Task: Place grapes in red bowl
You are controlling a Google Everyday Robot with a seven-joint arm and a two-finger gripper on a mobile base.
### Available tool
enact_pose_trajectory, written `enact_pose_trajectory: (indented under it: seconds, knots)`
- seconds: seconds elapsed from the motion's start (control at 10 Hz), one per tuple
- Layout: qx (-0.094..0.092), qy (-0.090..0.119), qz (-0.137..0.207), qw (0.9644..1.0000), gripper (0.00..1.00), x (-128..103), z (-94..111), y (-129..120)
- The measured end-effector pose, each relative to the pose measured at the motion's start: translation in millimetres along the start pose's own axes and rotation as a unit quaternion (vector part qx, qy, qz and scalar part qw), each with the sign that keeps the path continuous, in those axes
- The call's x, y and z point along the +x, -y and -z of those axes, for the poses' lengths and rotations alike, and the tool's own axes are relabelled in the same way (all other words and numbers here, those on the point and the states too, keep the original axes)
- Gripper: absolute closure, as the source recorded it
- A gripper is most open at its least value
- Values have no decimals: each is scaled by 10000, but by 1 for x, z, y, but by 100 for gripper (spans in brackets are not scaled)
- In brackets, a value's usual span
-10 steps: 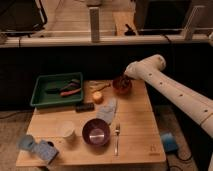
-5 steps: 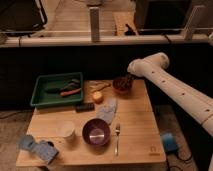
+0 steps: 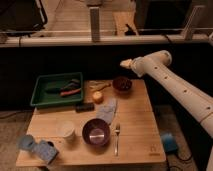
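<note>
the claw (image 3: 124, 63) has been lifted clear above the red bowl (image 3: 122, 90); its state cannot be told. dark grapes (image 3: 122, 82) are judged deposited inside; task judged near complete.

There is a single view. The camera stands high on the near side of the wooden surface (image 3: 135, 120) and looks forward and down across it. The whole top is seen, with its near edge low in the picture and its far edge around the middle. The distance is moderate: floor (image 3: 12, 125) shows to the left and right of the surface, and a pale rail (image 3: 60, 39) runs behind it. The white arm (image 3: 175, 87) enters from the near right corner and reaches toward the far side. The pincer (image 3: 126, 63) shows just above the red bowl (image 3: 122, 84), at the far right of the surface.
</note>
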Motion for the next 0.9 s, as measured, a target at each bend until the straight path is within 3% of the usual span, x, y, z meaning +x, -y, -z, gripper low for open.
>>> enact_pose_trajectory:
  seconds: [0.2,0.9]
  knots:
    - [62,153,-18,9999,20,-2,-2,3]
    - [60,146,-18,9999,20,-2,-2,2]
